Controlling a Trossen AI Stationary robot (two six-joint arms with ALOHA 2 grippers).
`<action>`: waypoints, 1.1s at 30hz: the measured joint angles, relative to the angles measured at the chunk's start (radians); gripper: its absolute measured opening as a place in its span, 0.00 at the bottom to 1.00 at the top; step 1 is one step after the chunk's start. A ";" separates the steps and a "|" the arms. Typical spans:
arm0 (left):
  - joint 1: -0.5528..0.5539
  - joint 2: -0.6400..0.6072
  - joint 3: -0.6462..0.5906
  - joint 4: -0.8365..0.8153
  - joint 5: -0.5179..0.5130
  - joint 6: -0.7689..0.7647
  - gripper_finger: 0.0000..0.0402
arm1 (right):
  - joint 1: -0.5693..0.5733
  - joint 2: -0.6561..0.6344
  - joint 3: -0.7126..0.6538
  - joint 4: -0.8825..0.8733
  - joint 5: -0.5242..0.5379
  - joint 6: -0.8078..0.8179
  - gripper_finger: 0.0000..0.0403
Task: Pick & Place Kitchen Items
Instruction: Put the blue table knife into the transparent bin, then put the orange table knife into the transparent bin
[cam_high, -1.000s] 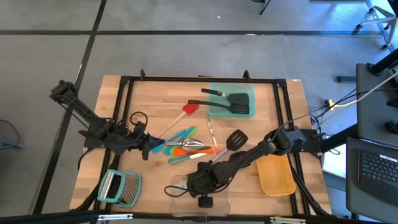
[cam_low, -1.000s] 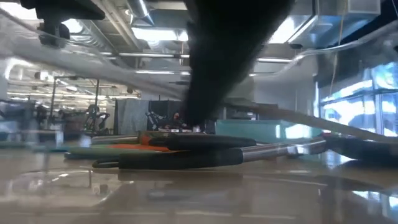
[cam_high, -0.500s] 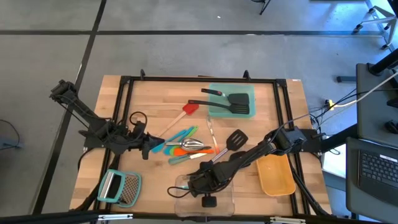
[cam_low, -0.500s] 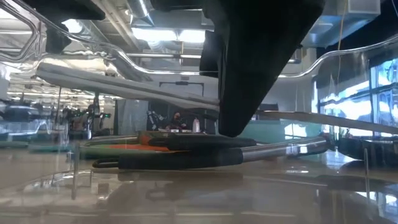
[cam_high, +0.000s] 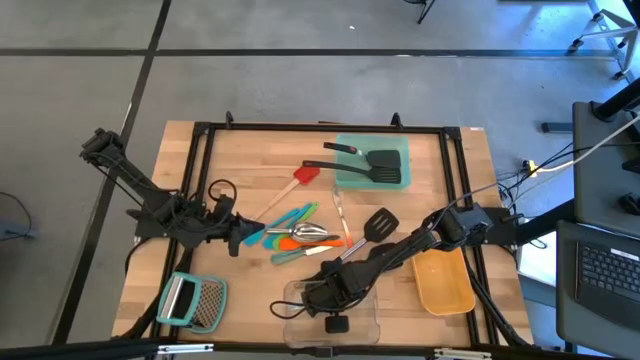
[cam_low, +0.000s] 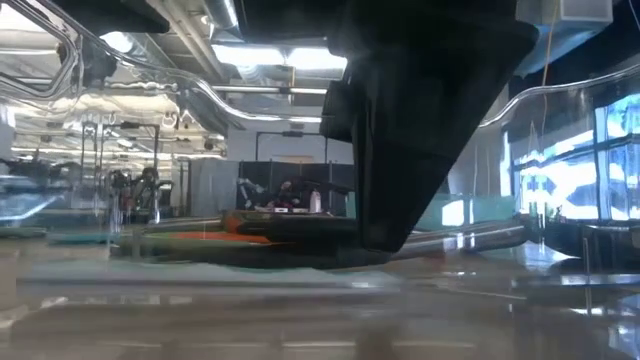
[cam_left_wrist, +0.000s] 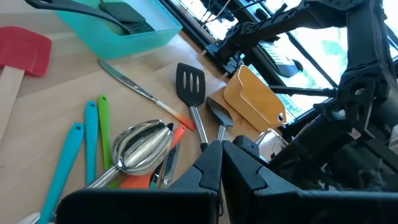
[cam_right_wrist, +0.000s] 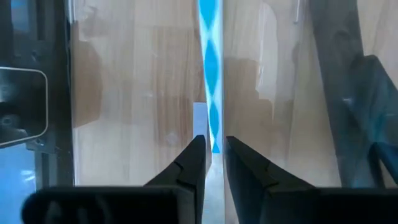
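Right tool (cam_right_wrist: 211, 146) hung over the clear container (cam_high: 360, 322) at the counter's (cam_high: 250, 150) near edge, fingers (cam_right_wrist: 189, 163) parted only by a narrow gap. The container's edge lay in line with that gap, right at the fingertips; could not tell if they touched it. Nothing was clearly pinched.

Left tool (cam_left_wrist: 221, 167) sat at the counter's left side, fingers pressed together, gripping nothing, pointed at the pile of utensils mid-counter.

That pile held:
- a silver whisk (cam_high: 308, 234)
- slim teal (cam_left_wrist: 68, 155) tools
- a green tool (cam_left_wrist: 104, 134)
- an orange tool (cam_high: 300, 243)

A black slotted spatula (cam_high: 378, 224) with a steel handle lay just right of the pile. The wooden-handled red spatula (cam_high: 305, 174) lay apart, toward the far side. More black spatulas (cam_high: 380, 163) rested inside the teal container (cam_high: 396, 146) at the far side. The yellow container (cam_high: 443, 280) was by the right edge, and the teal-handled grater (cam_high: 195, 301) was at the near-left corner.
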 joint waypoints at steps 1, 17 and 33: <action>0.000 0.000 0.000 0.000 0.000 0.000 0.01 | 0.000 0.000 0.000 0.001 0.000 0.000 0.16; 0.000 0.000 0.000 0.000 0.003 0.008 0.01 | -0.010 -0.043 0.144 -0.070 0.008 0.026 0.17; 0.027 0.000 0.000 -0.001 0.006 0.037 0.01 | -0.086 -0.146 0.452 -0.326 -0.125 0.008 0.17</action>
